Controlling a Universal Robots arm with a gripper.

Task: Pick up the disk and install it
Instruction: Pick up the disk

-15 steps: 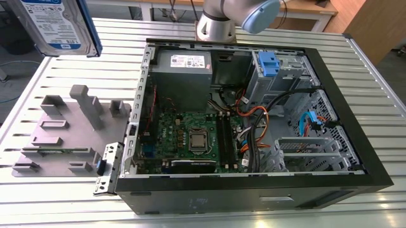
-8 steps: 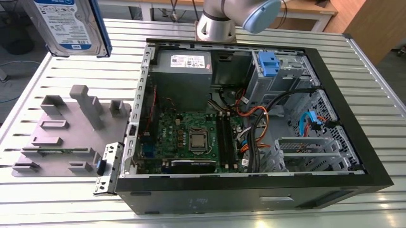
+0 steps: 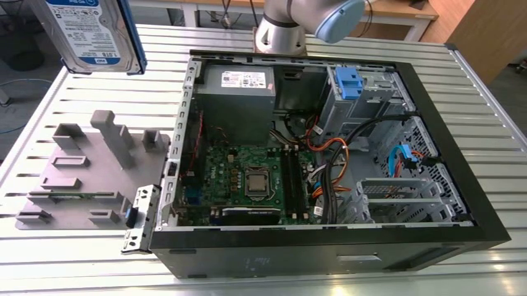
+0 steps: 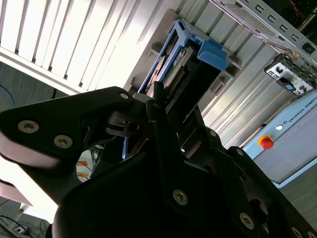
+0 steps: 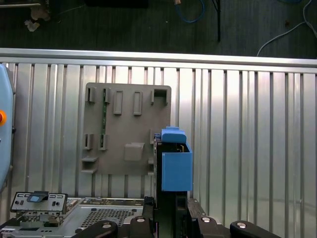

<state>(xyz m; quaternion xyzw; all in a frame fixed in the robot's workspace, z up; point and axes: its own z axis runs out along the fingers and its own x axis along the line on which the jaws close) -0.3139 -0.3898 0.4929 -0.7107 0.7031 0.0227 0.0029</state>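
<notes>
Exterior view, disk: the flat rectangular silver metal disk (image 3: 92, 34), with a white-and-blue label and blue plastic side rails, hangs high in the air at the exterior view's left. Its label faces the camera and it is clear of everything on the table.
Exterior view, arm: the grey-and-blue robot arm (image 3: 300, 24) rises behind the far side of the case.
Exterior view, case: the open black computer case (image 3: 329, 250) lies on its side on the ribbed silver metal table (image 3: 74, 253). Inside are a green motherboard (image 3: 247, 179), a grey power-supply box (image 3: 239, 86) and a blue plastic latch (image 3: 349, 83) on a grey metal cage.
Exterior view, holder: the grey plastic holder plate (image 3: 91, 179) with upright slots lies on the table just beside the case, on the exterior view's left.
Second wrist view, gripper: the black gripper (image 4: 148, 106) has its fingers pressed in on the disk's two flat faces, pinching it.
Second wrist view, disk: it is seen edge-on with a blue rail along it, above the table's ribs.
First wrist view, disk: the disk (image 5: 176, 171) is seen end-on, its blue rail end toward the camera, standing out from the gripper's clamped fingers.
First wrist view, below: the holder plate (image 5: 124, 124) lies flat on the table, and the disk overlaps the plate's edge in the picture.
</notes>
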